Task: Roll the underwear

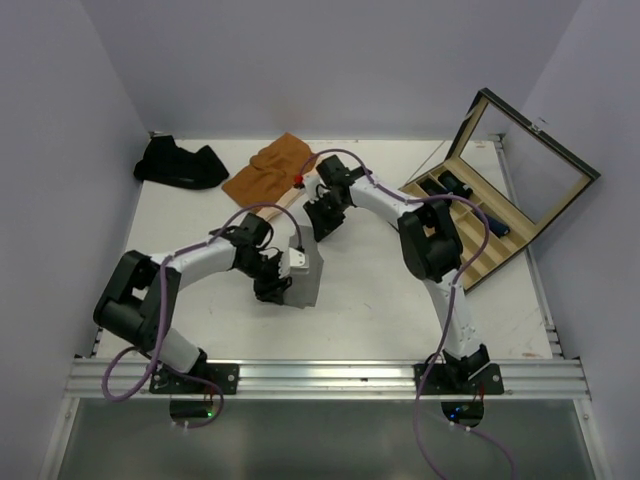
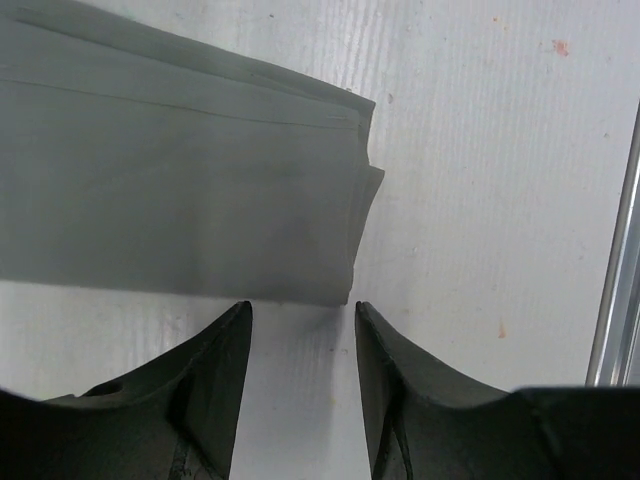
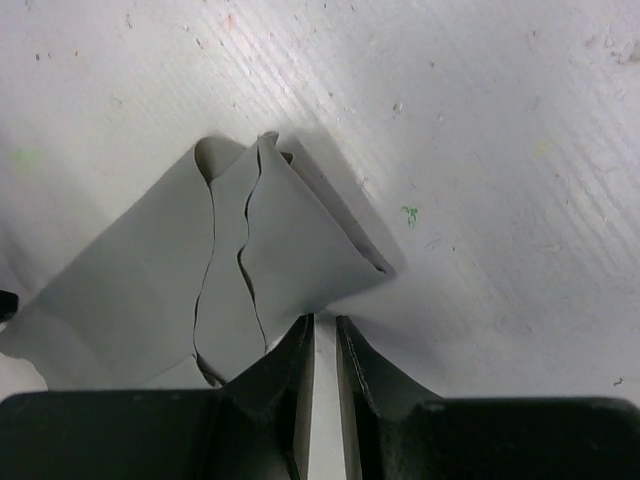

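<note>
Scuffed tabletop (image 2: 480, 150), grey underwear (image 2: 170, 180) folded flat. My left gripper (image 2: 302, 325) half-open, right gripper (image 3: 325, 340) barely parted, both empty. I should pinch one edge squarely, roll tight.

Wooden compartment box (image 1: 495, 250) sits over on the right side of the white counter (image 1: 380, 310), glass lid (image 1: 527, 165) propped open. Counter's kinda speckled with tiny stains.

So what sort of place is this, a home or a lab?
Probably a robot test cell, not a home: bare pale walls box in a scuffed white table, and the left arm and right arm are bolted to a metal rail at its near edge.
</note>
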You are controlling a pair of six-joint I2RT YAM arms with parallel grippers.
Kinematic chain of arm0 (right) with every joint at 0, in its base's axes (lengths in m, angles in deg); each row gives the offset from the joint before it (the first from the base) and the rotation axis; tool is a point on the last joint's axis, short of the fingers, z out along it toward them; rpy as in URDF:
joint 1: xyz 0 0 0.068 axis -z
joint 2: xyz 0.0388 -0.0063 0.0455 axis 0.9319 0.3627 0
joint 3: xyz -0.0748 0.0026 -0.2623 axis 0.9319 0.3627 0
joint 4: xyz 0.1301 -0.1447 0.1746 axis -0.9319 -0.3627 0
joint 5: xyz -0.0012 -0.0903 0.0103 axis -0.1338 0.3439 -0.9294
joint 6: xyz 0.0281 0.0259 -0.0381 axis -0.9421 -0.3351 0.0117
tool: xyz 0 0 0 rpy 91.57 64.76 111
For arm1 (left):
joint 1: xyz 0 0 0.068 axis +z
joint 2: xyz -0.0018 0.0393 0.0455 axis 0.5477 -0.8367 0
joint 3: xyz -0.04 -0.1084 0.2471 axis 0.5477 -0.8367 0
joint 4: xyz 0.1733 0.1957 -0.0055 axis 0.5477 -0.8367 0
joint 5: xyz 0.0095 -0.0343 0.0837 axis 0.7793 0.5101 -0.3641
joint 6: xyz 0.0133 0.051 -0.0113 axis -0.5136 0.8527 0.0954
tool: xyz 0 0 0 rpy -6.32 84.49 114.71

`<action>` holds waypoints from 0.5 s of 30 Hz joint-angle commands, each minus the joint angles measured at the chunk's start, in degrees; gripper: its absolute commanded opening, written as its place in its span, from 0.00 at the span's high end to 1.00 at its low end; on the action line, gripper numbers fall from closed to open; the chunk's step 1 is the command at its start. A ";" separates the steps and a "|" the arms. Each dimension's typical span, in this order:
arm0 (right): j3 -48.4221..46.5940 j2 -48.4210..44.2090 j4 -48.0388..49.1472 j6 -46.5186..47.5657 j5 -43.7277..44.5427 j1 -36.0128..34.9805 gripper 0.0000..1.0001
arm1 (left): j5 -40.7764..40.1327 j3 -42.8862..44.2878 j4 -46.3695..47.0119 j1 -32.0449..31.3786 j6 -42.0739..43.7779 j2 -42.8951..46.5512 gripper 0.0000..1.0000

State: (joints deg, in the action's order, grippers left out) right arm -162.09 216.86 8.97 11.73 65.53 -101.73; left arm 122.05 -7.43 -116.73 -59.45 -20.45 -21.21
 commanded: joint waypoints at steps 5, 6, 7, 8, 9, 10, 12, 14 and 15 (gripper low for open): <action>8.53 -16.38 -1.91 1.71 -8.61 3.64 0.81 | -6.27 -2.42 9.52 5.49 -4.51 18.10 0.46; 10.21 -19.10 -0.51 0.22 -10.98 3.46 0.81 | -7.51 -2.59 9.87 5.58 -3.81 19.69 0.44; 11.96 -20.52 0.72 -1.88 -13.10 3.20 0.80 | -8.48 -2.51 10.49 5.50 -3.54 22.14 0.38; 15.46 -21.57 1.86 -5.90 -16.25 2.76 0.80 | -9.19 -2.42 10.32 5.67 -2.93 22.95 0.34; 17.15 -22.28 4.05 -7.51 -17.41 1.45 0.80 | -9.28 -1.99 9.97 5.76 -2.66 23.65 0.26; 20.47 -23.77 5.29 -11.01 -18.47 0.74 0.80 | -9.89 -1.72 10.84 5.76 -5.10 24.61 0.17; 24.01 -24.83 10.73 -14.45 -20.14 -1.62 0.80 | -10.95 -0.84 12.68 6.02 -9.84 25.06 0.04; 28.58 -24.14 16.51 -19.79 -21.80 -2.60 0.80 | -10.60 0.39 15.93 7.07 -17.81 24.89 0.00; 29.90 -23.70 18.72 -21.83 -22.51 -2.69 0.79 | -10.60 0.83 17.86 7.25 -20.04 24.63 0.00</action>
State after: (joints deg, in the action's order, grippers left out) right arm -136.01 191.46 19.68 -1.04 48.22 -102.80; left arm 113.00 -9.51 -106.26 -53.46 -29.98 3.61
